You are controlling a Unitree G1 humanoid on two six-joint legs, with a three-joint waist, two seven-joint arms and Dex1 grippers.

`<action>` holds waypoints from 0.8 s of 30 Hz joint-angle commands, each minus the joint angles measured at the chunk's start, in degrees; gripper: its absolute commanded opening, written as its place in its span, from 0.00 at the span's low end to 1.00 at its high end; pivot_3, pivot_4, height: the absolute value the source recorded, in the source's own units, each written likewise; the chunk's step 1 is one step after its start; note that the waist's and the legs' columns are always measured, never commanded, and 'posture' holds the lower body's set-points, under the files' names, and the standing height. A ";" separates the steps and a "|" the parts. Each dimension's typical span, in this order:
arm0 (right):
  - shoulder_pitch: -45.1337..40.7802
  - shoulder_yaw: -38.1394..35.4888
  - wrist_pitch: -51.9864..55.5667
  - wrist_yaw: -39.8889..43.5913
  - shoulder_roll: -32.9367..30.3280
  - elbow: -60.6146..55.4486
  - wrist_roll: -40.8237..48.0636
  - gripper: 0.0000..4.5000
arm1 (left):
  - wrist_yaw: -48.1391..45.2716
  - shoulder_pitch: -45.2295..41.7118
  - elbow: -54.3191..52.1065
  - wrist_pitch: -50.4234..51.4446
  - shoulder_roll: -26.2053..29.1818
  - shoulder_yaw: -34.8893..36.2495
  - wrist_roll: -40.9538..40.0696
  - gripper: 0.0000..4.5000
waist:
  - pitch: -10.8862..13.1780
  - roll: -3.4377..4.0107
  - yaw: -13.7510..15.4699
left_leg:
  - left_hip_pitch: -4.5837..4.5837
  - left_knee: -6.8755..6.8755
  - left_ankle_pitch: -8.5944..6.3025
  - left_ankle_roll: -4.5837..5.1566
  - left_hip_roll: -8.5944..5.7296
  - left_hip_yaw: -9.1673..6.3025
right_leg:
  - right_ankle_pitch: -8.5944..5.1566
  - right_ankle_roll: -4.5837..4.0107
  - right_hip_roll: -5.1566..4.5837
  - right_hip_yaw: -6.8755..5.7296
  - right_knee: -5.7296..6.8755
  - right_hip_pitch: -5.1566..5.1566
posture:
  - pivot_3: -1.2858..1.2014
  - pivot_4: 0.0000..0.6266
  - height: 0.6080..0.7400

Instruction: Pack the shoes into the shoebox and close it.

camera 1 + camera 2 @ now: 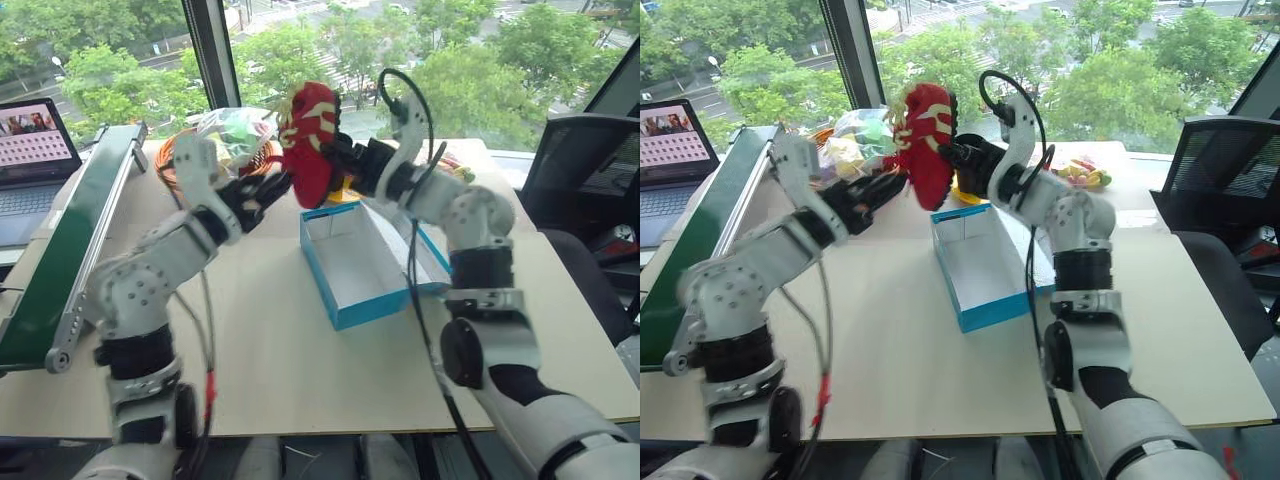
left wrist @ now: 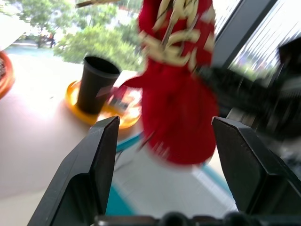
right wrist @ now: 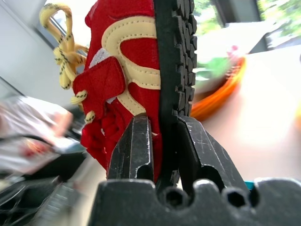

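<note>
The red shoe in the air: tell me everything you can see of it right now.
The red shoe is a small fabric sneaker with cream stripes, yellowish knotted laces and a dark treaded sole. It hangs tilted, above the far end of the open shoebox. The right tool is shut on it, one finger on the red side and one on the sole. The left tool is open, its fingers just short of the shoe and clear of it.

Head stereo pair looks forward-down over both arms onto table [image 1: 300, 380]. Left wrist camera sights along its open fingers [image 2: 89, 174], shoe [image 2: 181, 108] just ahead. Right wrist camera sits very close behind same shoe. All views share shoe.
</note>
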 commanded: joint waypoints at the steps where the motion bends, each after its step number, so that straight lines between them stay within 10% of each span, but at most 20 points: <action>1: -0.94 2.06 -3.04 4.55 -1.77 3.14 -3.67 0.08 | -3.64 3.09 -4.60 -3.18 2.28 -4.75 3.95 0.75 | 0.02 0.02 0.13 | 0.00 0.00 0.00 0.00 0.00 0.00 | 0.00 0.00 0.00 0.00 0.00 0.00 | 0.52 0.24 0.98; 24: 9.27 10.87 1.45 14.88 -5.79 7.76 -17.52 0.08 | -3.35 11.74 -9.53 -6.31 -2.25 -8.41 10.11 0.75 | 0.06 0.06 1.13 | -0.02 0.08 0.00 0.00 -0.01 -0.01 | 0.00 -0.01 -0.01 -0.01 -0.02 0.08 | 0.52 0.24 0.98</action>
